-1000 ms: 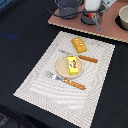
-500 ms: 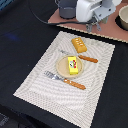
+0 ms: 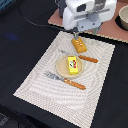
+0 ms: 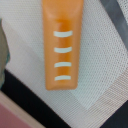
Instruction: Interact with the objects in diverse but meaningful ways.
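Exterior view: orange ridged block near placemat edge.

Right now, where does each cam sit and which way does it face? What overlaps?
Exterior view: off the arm, raised, angled down at the placemat; shows the arm's white head over the orange ridged block, with the yellow box on the plate.
Wrist view: on the wrist, looking straight down, close; a finger visible at the left edge.
Shared: the orange ridged block and the placemat.

hidden and cut off
orange ridged block and bowl cropped by frame edges.
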Tool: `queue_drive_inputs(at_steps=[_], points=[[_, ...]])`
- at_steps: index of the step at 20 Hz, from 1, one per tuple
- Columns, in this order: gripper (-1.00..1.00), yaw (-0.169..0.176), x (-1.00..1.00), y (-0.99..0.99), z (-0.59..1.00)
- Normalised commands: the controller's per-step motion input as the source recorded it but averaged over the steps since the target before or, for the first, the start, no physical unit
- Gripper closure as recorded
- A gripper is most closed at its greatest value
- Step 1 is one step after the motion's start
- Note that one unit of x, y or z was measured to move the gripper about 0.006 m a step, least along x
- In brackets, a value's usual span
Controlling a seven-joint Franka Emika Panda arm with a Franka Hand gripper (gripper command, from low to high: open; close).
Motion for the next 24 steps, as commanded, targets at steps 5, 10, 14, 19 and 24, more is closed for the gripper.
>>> queue_drive_inputs(at_steps=[5,10,14,19,24], points=[[-1.0,-0.026,-0.38,0.41,-0.18],[-1.0,0.0,0.03,0.76,0.1],[-1.0,0.0,0.11,0.51,0.01],[-1.0,0.0,0.0,-0.03,-0.27],[-1.0,0.0,-0.13,-0.19,-0.28]])
